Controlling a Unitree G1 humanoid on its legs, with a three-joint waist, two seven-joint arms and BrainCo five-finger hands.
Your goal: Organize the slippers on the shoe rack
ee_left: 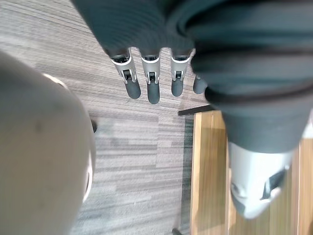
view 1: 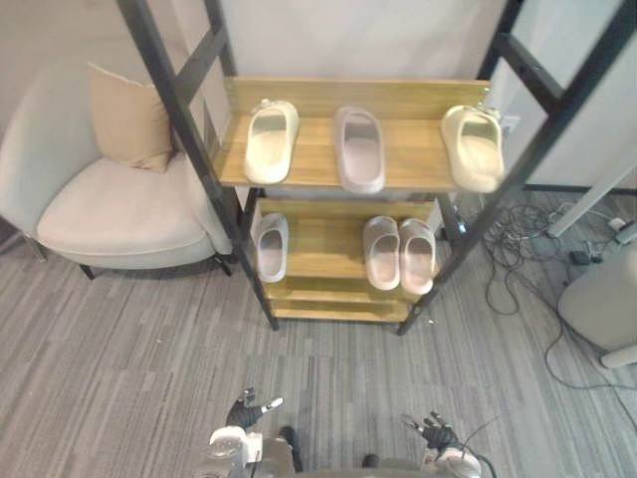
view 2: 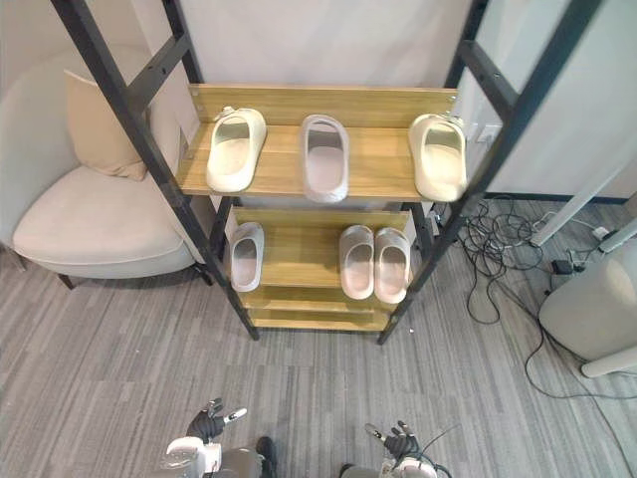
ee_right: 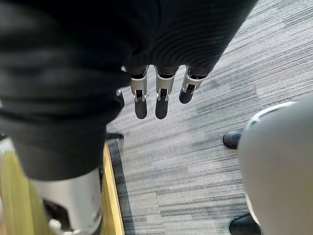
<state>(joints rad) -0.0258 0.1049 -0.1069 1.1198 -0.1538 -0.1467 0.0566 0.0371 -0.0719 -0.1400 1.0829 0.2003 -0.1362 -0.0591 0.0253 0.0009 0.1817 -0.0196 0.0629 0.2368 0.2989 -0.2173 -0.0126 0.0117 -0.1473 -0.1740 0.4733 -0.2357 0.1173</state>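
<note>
A wooden shoe rack [view 1: 299,98] with a black frame stands ahead. On its top shelf lie a cream slipper [view 1: 271,139] at the left, a greyish slipper [view 1: 359,148] in the middle and a cream slipper [view 1: 474,145] at the right end. The lower shelf holds a single grey slipper [view 1: 271,246] at the left and a pinkish pair [view 1: 399,252] side by side at the right. My left hand [view 1: 247,410] and right hand [view 1: 434,432] hang low near the floor, well short of the rack. Both are open and hold nothing, their fingers [ee_left: 142,83] and fingers [ee_right: 156,93] straight.
A beige armchair [view 1: 109,204] with a tan cushion [view 1: 127,118] stands left of the rack. Loose cables [view 1: 518,249] lie on the floor at the right, beside a rounded white object [view 1: 602,299]. Grey carpet [view 1: 149,368] stretches between me and the rack.
</note>
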